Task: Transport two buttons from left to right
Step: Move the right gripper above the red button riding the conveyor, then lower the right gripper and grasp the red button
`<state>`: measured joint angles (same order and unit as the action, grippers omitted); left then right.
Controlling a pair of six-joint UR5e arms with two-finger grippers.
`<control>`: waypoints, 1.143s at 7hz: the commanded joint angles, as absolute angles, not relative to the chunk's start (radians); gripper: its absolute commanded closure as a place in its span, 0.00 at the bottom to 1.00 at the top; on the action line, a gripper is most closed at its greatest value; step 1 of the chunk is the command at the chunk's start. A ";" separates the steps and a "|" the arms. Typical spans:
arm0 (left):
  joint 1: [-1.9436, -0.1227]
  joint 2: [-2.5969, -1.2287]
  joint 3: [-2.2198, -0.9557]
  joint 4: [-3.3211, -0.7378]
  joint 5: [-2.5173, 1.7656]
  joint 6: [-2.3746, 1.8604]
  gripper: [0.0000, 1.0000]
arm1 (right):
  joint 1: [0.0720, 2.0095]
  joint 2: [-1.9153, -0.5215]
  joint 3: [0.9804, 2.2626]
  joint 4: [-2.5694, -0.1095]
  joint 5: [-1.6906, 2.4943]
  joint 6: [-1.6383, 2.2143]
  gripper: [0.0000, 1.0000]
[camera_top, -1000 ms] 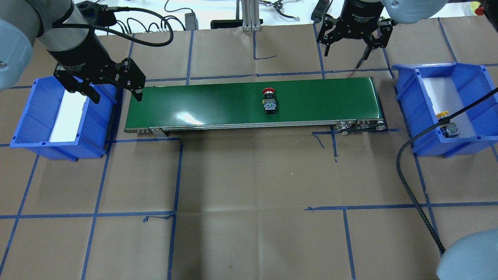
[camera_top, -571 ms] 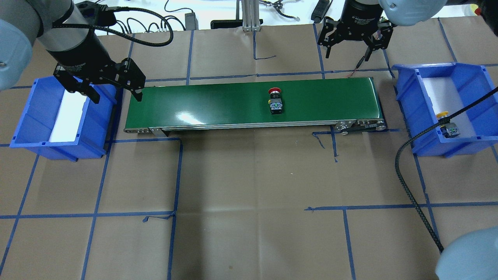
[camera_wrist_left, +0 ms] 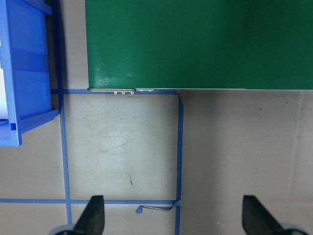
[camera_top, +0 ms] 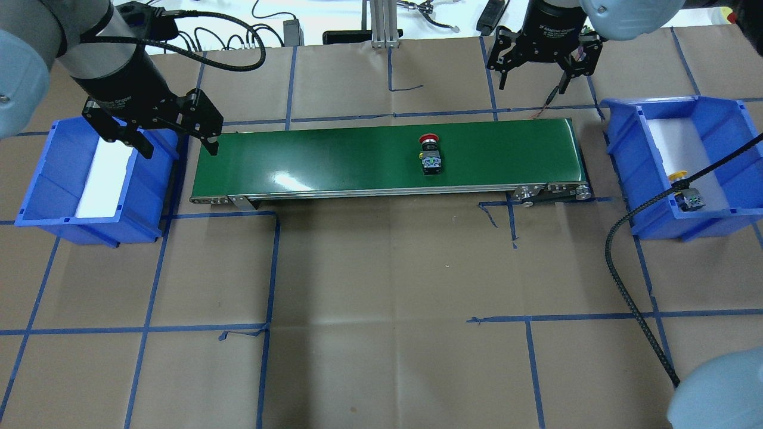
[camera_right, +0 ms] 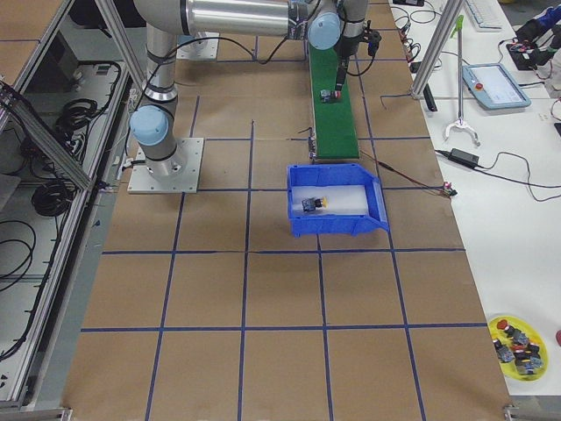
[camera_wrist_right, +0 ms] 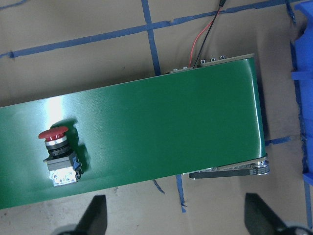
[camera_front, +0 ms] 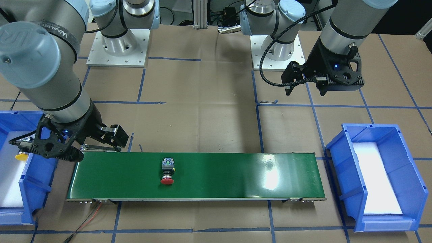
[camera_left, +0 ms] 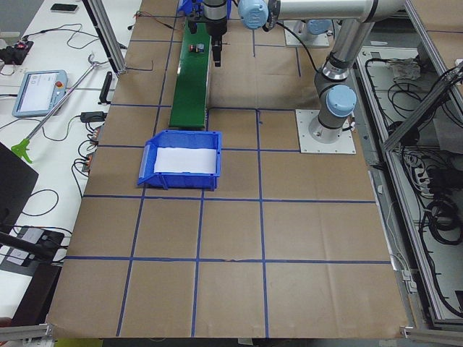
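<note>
The red button (camera_top: 430,154) lies on its side on the green conveyor belt (camera_top: 334,158), right of the belt's middle; it also shows in the right wrist view (camera_wrist_right: 58,154) and the front view (camera_front: 167,172). The yellow button (camera_top: 685,192) lies in the right blue bin (camera_top: 632,161), near its front end. My left gripper (camera_top: 179,146) is open and empty above the paper in front of the belt's left part. My right gripper (camera_top: 530,80) is open and empty above the belt's near edge, by its right end.
A black cable (camera_top: 632,220) from the right arm hangs across the right bin's front corner. A red wire (camera_top: 545,107) runs from the belt's far right end. A yellow dish of spare buttons (camera_right: 517,338) sits off the paper.
The red button has travelled to the right along the belt. The right gripper has hardly moved. The left arm has not moved.
</note>
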<state>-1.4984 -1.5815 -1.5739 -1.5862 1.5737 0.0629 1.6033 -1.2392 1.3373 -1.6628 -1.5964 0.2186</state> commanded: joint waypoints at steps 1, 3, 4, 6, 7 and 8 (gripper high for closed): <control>-1.497 -1.582 -1.572 -1.586 1.574 0.063 0.00 | 1.608 -1.191 1.341 -1.669 -1.591 0.218 0.02; -1.499 -1.582 -1.572 -1.586 1.574 0.063 0.00 | 1.608 -1.189 1.344 -1.716 -1.586 0.216 0.03; -1.499 -1.582 -1.572 -1.586 1.574 0.063 0.00 | 1.608 -1.198 1.392 -1.821 -1.585 0.189 0.01; -1.499 -1.582 -1.572 -1.586 1.575 0.063 0.00 | 1.608 -1.239 1.567 -2.004 -1.522 0.187 0.01; -1.497 -1.582 -1.572 -1.586 1.574 0.063 0.00 | 1.608 -1.241 1.604 -2.019 -1.517 0.190 0.01; -1.499 -1.582 -1.572 -1.586 1.574 0.063 0.00 | 1.608 -1.229 1.615 -2.016 -1.517 0.192 0.01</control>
<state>-1.4979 -1.5815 -1.5723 -1.5862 1.5743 0.0629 1.6076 -1.2336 1.5832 -1.9980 -1.5231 0.1898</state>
